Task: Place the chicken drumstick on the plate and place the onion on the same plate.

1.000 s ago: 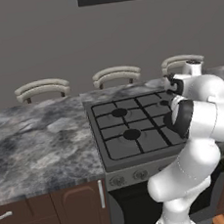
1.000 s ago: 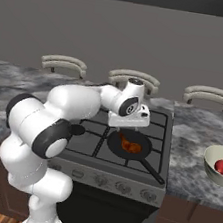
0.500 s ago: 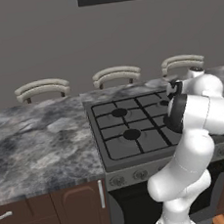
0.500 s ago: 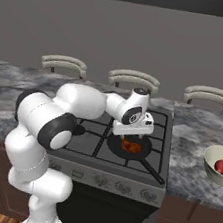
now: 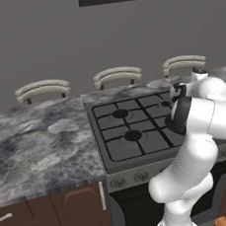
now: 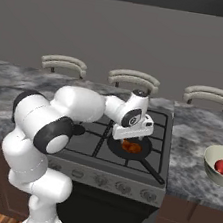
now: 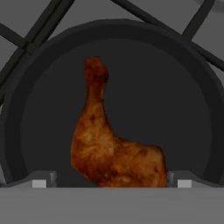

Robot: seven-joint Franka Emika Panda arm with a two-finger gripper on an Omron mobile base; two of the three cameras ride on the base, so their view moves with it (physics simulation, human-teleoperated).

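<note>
Dark stove, skillet holding chicken drumstick, spread pincer above, onion in bowl

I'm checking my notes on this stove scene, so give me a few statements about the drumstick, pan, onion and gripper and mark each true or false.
1. The chicken drumstick lies in a dark frying pan on the stove. True.
2. The gripper is shut on the drumstick. False: its jaws are open, above the drumstick, one fingertip on either side in the hand view.
3. The onion sits in a cream bowl on the counter to the right of the stove. True.
4. The pan's handle points toward the back wall. False: it points toward the stove's front right edge.
5. The onion lies in the pan beside the drumstick. False: the pan holds the drumstick alone.
</note>
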